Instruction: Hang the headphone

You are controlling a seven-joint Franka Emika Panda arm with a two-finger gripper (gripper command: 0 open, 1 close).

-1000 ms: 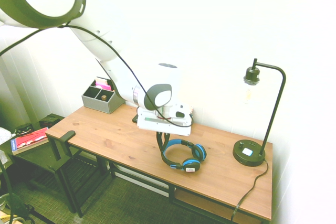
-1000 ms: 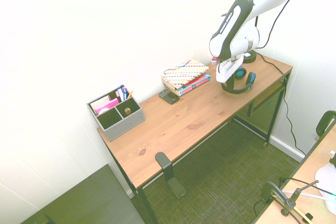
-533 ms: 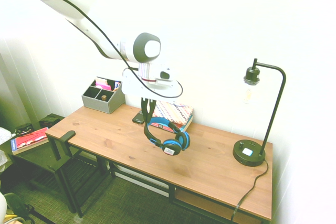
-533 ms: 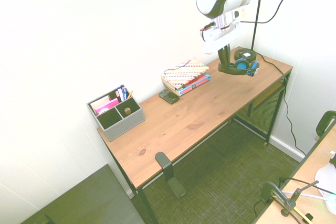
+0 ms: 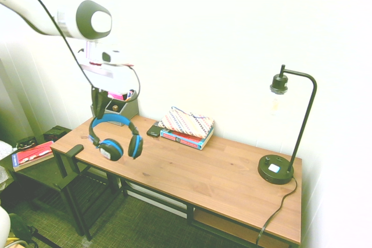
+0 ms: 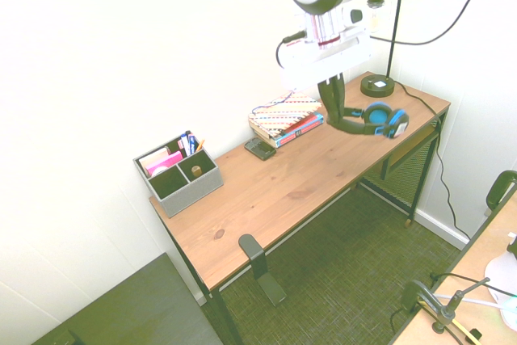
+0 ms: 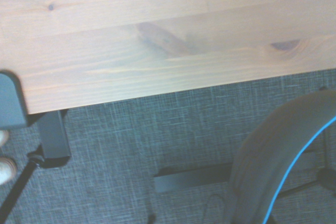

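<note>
A white robot's black two-finger gripper [image 5: 99, 103] grips black-and-blue over-ear headphones [image 5: 119, 119] by the headband above a brown wooden desk [image 5: 192, 169]. The pickup is done; the hanging (probably on the black clamp-on hook [image 6: 262, 269] at the edge) remains.

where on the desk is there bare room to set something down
Widest bare patch: wooden desktop between the red-and-blue book and the round black lamp base. Another: between the grey divided organizer and the black clamp-on hook. Crowded: along the wall, where the organizer, small black phone and patterned pouch line up.
</note>
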